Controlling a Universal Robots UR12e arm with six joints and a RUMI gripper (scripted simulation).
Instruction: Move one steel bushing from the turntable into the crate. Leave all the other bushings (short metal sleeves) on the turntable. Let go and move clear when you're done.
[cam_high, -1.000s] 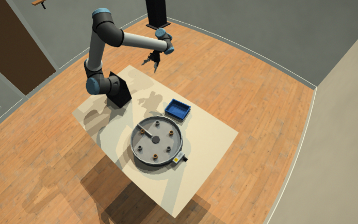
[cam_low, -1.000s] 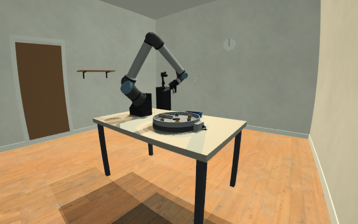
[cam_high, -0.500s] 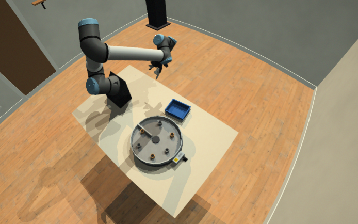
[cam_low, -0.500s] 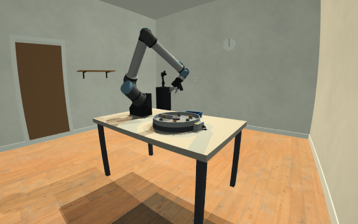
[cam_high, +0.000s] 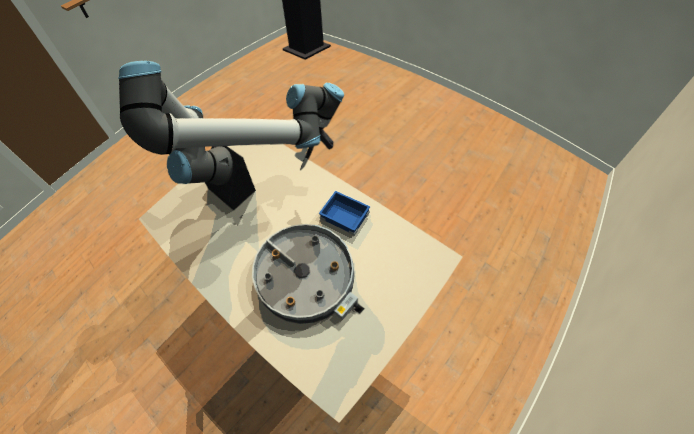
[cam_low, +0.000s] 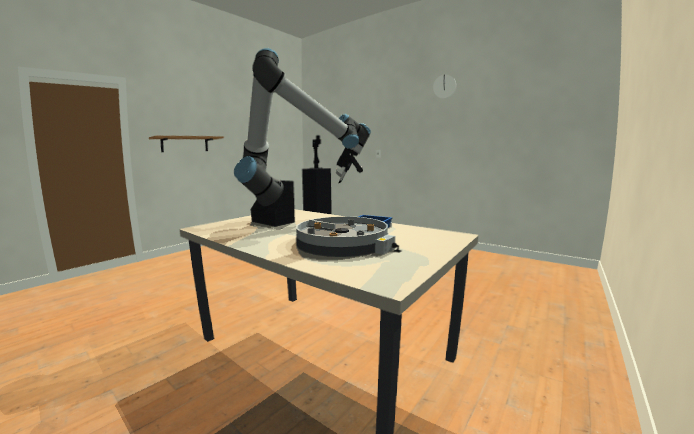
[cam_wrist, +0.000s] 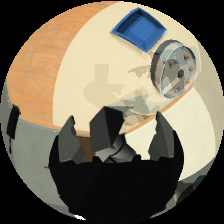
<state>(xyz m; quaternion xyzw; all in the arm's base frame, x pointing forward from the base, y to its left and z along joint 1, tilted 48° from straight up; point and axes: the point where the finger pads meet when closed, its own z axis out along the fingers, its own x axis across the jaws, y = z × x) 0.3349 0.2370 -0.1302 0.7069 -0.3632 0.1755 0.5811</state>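
Note:
A round grey turntable (cam_high: 302, 272) sits on the table, with a raised rim and a dark hub. On it stand three dark steel bushings (cam_high: 314, 239) (cam_high: 267, 277) (cam_high: 319, 294) and three brass-coloured ones (cam_high: 275, 253) (cam_high: 333, 266) (cam_high: 290, 301). A blue crate (cam_high: 344, 210) stands empty just behind the turntable; it also shows in the wrist view (cam_wrist: 138, 29). My gripper (cam_high: 313, 151) is open and empty, high above the table's far edge, well apart from the turntable (cam_wrist: 174, 67) and the crate. In the exterior view the gripper (cam_low: 349, 168) hangs far above the turntable (cam_low: 341, 234).
A short grey bar (cam_high: 280, 252) lies across part of the turntable. A small control box with a yellow label (cam_high: 345, 306) is fixed at the turntable's front rim. The arm's black base (cam_high: 230, 176) stands at the table's far left corner.

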